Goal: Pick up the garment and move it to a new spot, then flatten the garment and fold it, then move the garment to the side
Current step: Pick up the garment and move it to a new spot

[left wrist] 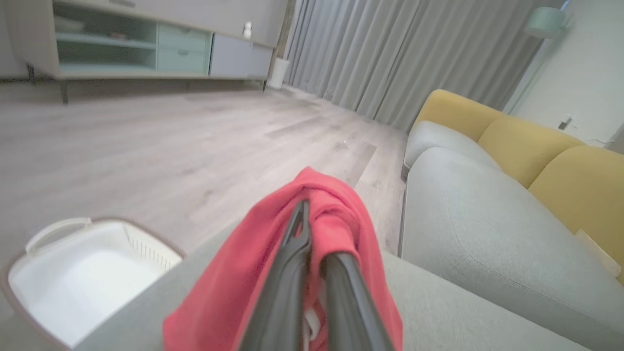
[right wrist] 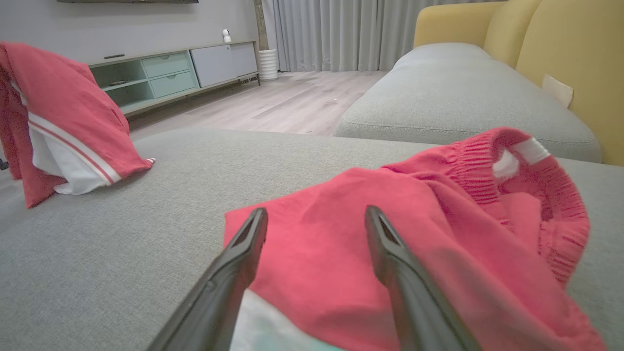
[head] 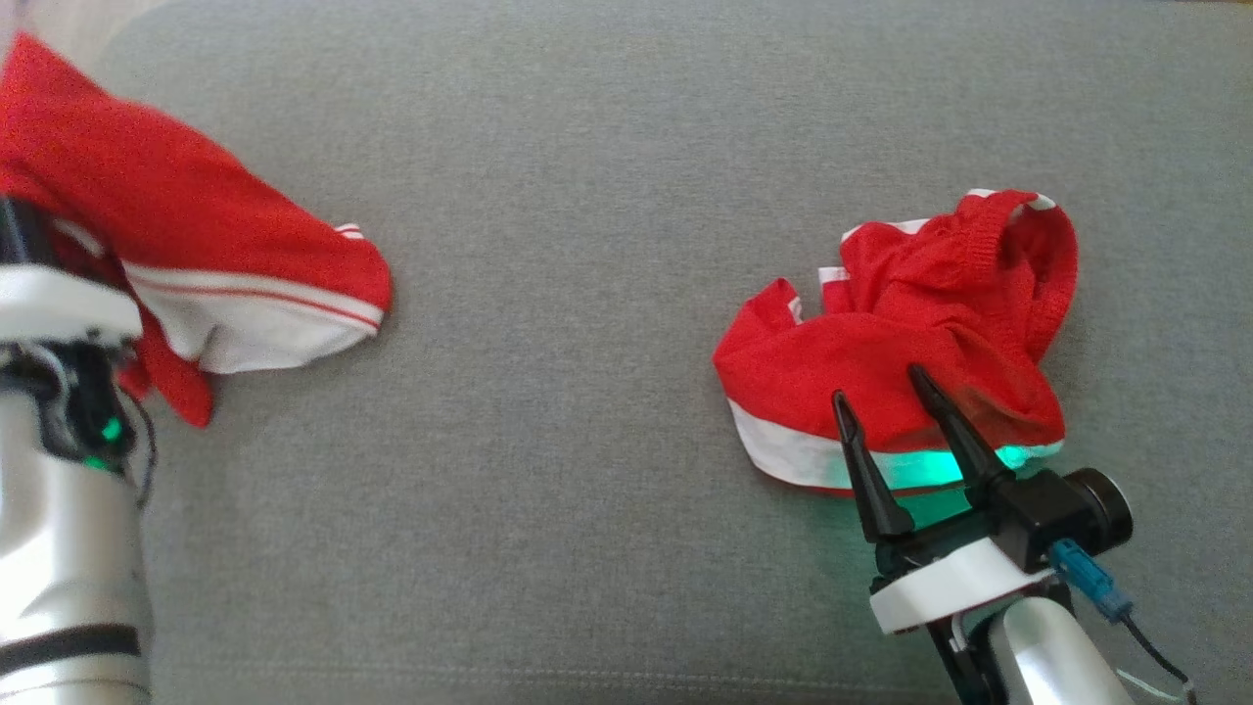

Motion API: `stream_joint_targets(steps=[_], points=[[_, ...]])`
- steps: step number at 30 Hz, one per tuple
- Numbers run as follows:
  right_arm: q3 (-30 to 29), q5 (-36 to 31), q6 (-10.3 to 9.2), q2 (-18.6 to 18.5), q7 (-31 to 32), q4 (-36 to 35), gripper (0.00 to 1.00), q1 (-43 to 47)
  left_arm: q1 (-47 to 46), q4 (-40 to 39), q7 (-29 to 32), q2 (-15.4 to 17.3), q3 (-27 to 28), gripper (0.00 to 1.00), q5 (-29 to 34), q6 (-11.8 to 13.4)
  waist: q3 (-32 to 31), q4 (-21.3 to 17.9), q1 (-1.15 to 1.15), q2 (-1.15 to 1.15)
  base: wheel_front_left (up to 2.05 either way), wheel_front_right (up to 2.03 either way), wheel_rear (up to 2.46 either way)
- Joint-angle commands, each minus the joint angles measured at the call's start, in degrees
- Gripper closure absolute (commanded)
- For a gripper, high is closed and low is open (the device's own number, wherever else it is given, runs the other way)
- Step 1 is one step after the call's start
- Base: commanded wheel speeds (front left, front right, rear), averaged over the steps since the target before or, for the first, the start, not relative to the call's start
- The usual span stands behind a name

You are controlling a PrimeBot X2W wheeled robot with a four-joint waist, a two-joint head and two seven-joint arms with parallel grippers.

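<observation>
1. Two red garments are on my grey woven sofa cushion (head: 587, 196). The lifted garment (head: 196, 215) is at the far left and a crumpled garment (head: 910, 323) at the right, well apart.
2. The lifted garment is a smooth knit with a broad white band and a thin red stripe. It hangs in a draped fold from my left arm, and its lower corner reaches the cushion.
3. The left wrist view gives me the grip. The left gripper (left wrist: 309, 234) has its dark fingers pressed together, pinching red cloth that drapes over them.
4. My right gripper (head: 877, 384) has its fingers spread and holds nothing. The tips are over the crumpled garment's near edge, but I cannot tell whether they touch it.
5. The right wrist view adds texture: a ribbed elastic waistband standing up in a loop. In the head view, green light glows on the white hem.
6. The left wrist view also shows me a white slatted basket (left wrist: 87, 273) on the pale wood floor (left wrist: 146, 146) beside the cushion, a low cabinet (left wrist: 122, 44), grey curtains (left wrist: 390, 48) and yellow backrests (left wrist: 536, 146).
</observation>
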Motion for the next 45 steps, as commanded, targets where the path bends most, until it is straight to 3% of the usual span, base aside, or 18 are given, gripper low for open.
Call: stream_joint_targets(steps=[1, 6, 7, 8, 9, 15, 18, 19, 22, 29, 36, 45], points=[[1.29, 0.03, -0.05, -0.39, -0.21, -1.91, 0.0, -1.71, -0.14, 0.83, -0.45, 1.41, 3.22, 1.0, -2.1, -0.62, 0.18, -0.76, 0.0, 0.0, 0.0, 0.0, 0.0], [1.16, 0.16, -0.05, -0.28, -0.21, -1.73, 0.0, -1.93, 2.37, 6.5, -0.45, 0.27, 6.04, 1.0, -4.37, -1.2, -0.3, -2.02, 0.0, 0.0, 0.0, 0.0, 0.0], [1.21, 0.23, -0.05, -0.19, -0.21, -1.68, 0.0, -1.95, 3.09, 7.37, -0.45, 0.28, 6.76, 0.7, -4.41, -1.18, -0.64, -2.34, 0.0, 0.0, 0.0, 0.0, 0.0], [1.28, 0.33, -0.05, -0.08, -0.21, -1.6, 0.0, -1.93, 3.81, 7.92, -0.45, 0.23, 7.61, 0.03, -4.47, -1.18, -1.04, -2.65, 0.0, 0.0, 0.0, 0.0, 0.0], [1.37, 0.43, -0.05, 0.04, -0.21, -1.52, 0.0, -1.9, 4.56, 7.83, -0.45, 0.25, 8.58, 0.0, -4.36, -1.19, -1.57, -3.0, 0.0, 0.0, 0.0, 0.0, 0.0], [-0.81, 1.24, -0.05, 0.93, -0.21, -0.84, 0.0, 0.09, 11.84, -2.73, -0.45, -2.22, 12.71, 0.0, 0.92, -2.55, -6.46, -3.55, 0.0, 0.0, 0.0, 0.0, 0.0], [-1.28, 1.44, -0.05, 1.16, -0.21, 0.02, 0.0, 1.85, 17.46, -9.73, -0.45, -5.63, 13.1, 0.0, 3.93, -3.53, -9.74, -3.48, 0.0, 0.0, 0.0, 0.0, 0.0], [-1.48, 1.53, -0.05, 1.24, -0.21, 0.39, 0.0, 2.86, 21.57, -14.14, -0.45, -7.66, 12.89, 0.0, 5.85, -3.85, -11.87, -3.58, 0.0, 0.0, 0.0, 0.0, 0.0], [-1.83, 1.7, -0.05, 1.31, -0.21, 0.6, 0.0, 3.63, 27.01, -19.8, -0.45, -9.37, 11.63, 0.0, 8.62, -4.12, -13.45, -4.13, 0.0, 0.0, 0.0, 0.0, 0.0], [-2.45, 2.45, -0.05, 1.34, -0.21, 0.45, 0.0, 4.06, 36.05, -30.35, -0.45, -10.66, 4.66, 0.0, 11.71, -3.56, -15.23, -5.83, 0.0, 0.0, 0.0, 0.0, 0.0], [-3.26, 3.75, -0.05, 1.35, -0.21, 1.82, 0.0, 5.3, 43.51, -34.46, -0.45, -10.7, -3.28, 0.0, 9.85, 0.27, -17.5, -8.46, 0.0, 0.0, 0.0, 0.0, 0.0], [-1.71, 2.44, -0.05, 1.35, -0.21, 2.29, 0.0, 6.34, 48.52, -33.18, -0.45, -10.71, -6.91, 0.0, 16.79, 1.99, -20.17, -10.8, 0.0, 0.0, 0.0, 0.0, 0.0]])
